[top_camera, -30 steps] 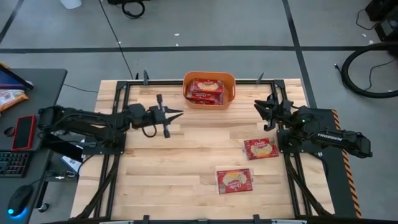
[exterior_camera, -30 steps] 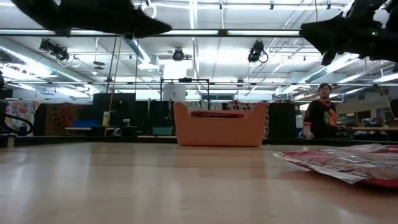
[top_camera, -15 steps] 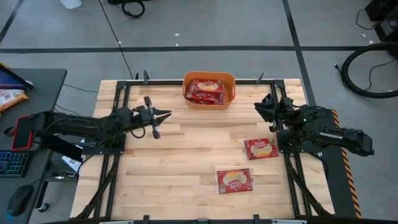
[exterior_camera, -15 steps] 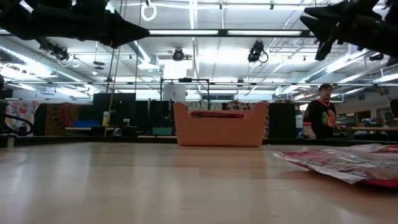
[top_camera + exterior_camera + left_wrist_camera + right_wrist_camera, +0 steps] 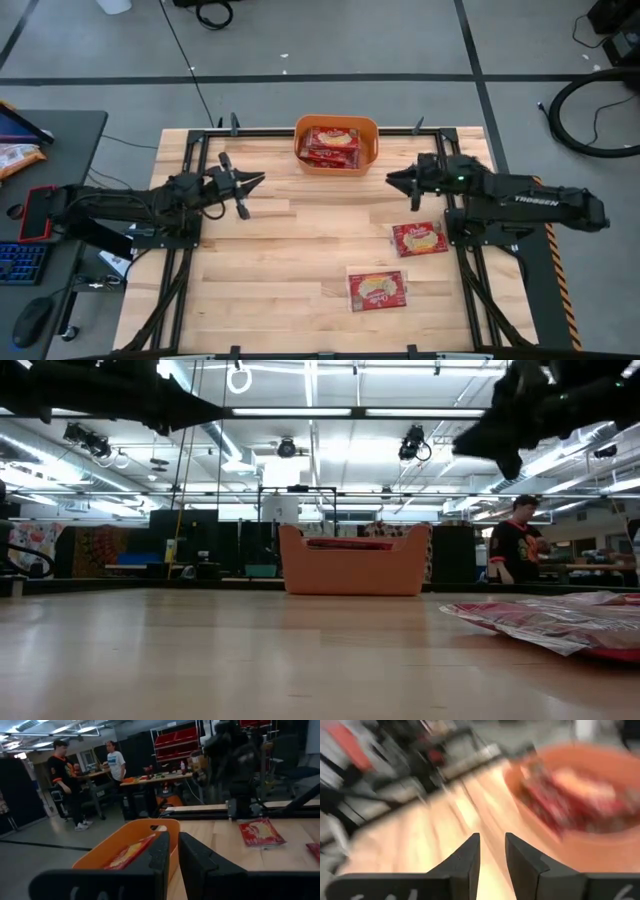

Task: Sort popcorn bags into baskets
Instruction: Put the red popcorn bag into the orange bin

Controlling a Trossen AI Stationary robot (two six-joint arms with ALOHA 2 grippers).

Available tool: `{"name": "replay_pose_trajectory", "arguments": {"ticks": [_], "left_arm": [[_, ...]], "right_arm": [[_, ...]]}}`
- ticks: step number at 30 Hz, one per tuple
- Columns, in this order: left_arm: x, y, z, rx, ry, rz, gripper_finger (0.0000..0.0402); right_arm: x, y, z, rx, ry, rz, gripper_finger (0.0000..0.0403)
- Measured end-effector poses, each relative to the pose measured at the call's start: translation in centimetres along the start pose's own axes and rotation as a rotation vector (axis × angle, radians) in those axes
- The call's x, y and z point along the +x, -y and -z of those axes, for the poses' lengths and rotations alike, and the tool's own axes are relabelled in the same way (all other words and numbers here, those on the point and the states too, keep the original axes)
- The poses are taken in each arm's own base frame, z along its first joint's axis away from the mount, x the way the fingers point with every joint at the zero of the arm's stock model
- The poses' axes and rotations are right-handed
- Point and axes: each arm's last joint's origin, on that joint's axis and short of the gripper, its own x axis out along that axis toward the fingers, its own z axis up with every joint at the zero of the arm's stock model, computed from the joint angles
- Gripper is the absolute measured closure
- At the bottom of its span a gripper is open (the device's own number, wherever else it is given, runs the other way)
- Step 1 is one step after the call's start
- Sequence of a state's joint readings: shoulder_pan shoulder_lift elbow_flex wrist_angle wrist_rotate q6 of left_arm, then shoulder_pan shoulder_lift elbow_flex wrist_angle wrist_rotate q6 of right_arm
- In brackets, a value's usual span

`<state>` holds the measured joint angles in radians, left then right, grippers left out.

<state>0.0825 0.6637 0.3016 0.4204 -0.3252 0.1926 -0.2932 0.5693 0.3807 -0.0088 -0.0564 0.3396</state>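
The orange basket stands at the table's far edge, middle, with red popcorn bags lying inside. Two more bags lie flat on the right half of the table: one farther right, one nearer the near edge. My left gripper hovers left of the basket, shut and empty; its wrist view looks past the gripper at the basket. My right gripper hovers right of the basket and points toward the table's left. It stands open by a narrow gap and is empty.
Metal frame rails run along the table's sides. A desk left of the table holds a red phone and a keyboard. In the room beyond, a person stands at a bench, and two people show in the left wrist view.
My left gripper has drawn back toward the table's left edge. My right gripper has swung toward the table's left and turned from pointing left and slightly toward the far edge to pointing left, closer to the basket. The bags have stayed put.
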Motion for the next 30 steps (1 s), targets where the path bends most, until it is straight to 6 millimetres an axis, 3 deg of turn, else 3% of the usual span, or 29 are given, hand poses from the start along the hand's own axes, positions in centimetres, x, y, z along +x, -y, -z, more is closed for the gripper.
{"name": "replay_pose_trajectory", "arguments": {"ticks": [5,10,16,24,30], "left_arm": [[-0.2,0.0,-0.2,0.001,0.015,0.006,0.0359],[-0.2,0.1,0.0,-0.029,-0.003,0.016,0.0359],[-0.3,0.2,0.5,-0.07,-0.053,0.024,0.0359],[-0.3,0.2,0.8,-0.08,-0.089,0.029,0.0359],[-0.3,0.2,0.8,-0.08,-0.089,0.029,0.0359]], "right_arm": [[1.5,-1.3,1.2,0.045,-0.239,0.118,0.0312],[2.9,-3.7,2.1,0.064,-0.431,0.134,0.0318],[3.7,-6.8,3.3,0.052,-0.713,0.269,0.032],[3.9,-11.1,6.1,-0.149,-1.102,0.481,0.032],[3.4,-12.3,8.8,-0.269,-1.348,0.534,0.0318]]}}
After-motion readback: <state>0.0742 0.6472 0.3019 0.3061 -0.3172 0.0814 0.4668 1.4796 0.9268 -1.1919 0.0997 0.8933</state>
